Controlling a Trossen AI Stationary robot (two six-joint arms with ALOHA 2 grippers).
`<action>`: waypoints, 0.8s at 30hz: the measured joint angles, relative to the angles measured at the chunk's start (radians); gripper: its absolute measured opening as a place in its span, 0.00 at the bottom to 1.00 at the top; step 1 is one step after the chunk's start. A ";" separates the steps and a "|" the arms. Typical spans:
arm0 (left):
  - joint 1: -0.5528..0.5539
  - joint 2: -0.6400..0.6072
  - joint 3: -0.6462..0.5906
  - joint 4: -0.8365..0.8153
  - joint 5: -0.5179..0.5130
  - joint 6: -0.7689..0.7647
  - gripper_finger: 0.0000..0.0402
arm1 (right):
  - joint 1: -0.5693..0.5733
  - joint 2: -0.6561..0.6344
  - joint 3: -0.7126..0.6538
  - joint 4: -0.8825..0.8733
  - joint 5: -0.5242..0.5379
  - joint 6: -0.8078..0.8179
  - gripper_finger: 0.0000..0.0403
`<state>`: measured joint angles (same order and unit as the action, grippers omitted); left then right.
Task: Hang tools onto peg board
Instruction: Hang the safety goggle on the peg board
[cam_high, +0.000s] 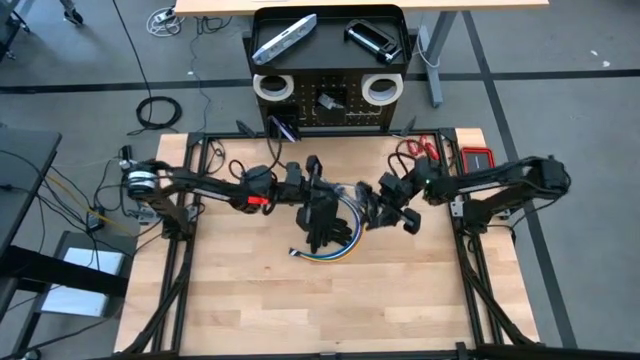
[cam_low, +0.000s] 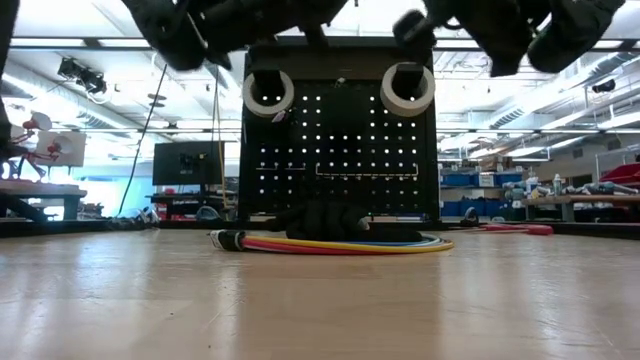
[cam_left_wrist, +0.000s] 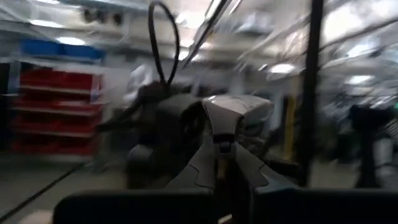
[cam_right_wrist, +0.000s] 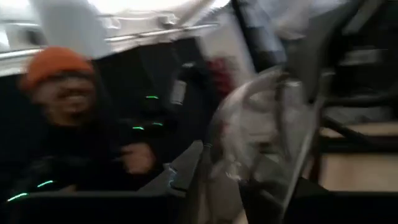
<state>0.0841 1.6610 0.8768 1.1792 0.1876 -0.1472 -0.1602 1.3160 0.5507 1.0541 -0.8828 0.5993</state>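
Clear, plastic-like item is held between both end effectors above the counter (cam_high: 240, 290).
Left end effector (cam_high: 322, 205), nearer, is closed on it; right end effector (cam_high: 385, 208) grip cannot be told; peg board (cam_high: 330, 100) lies beyond.

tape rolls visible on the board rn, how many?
2. One white tape roll hangs at the upper left of the peg board, the other tape roll at its upper right. The arms hide parts of the table.
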 joint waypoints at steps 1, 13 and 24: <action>-0.004 -0.029 0.000 -0.065 -0.032 0.030 0.04 | -0.010 -0.034 -0.005 -0.084 0.027 -0.040 0.26; 0.000 -0.105 0.000 -0.303 -0.299 0.055 0.04 | 0.047 -0.280 -0.009 -0.708 0.759 -0.503 0.42; 0.009 -0.015 0.002 -0.221 -0.307 0.013 0.04 | 0.082 -0.186 -0.012 -0.673 1.030 -0.547 0.66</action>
<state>0.0929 1.6458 0.8783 0.9581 -0.1192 -0.1337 -0.0785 1.1296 0.5385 0.3808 0.1468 0.0518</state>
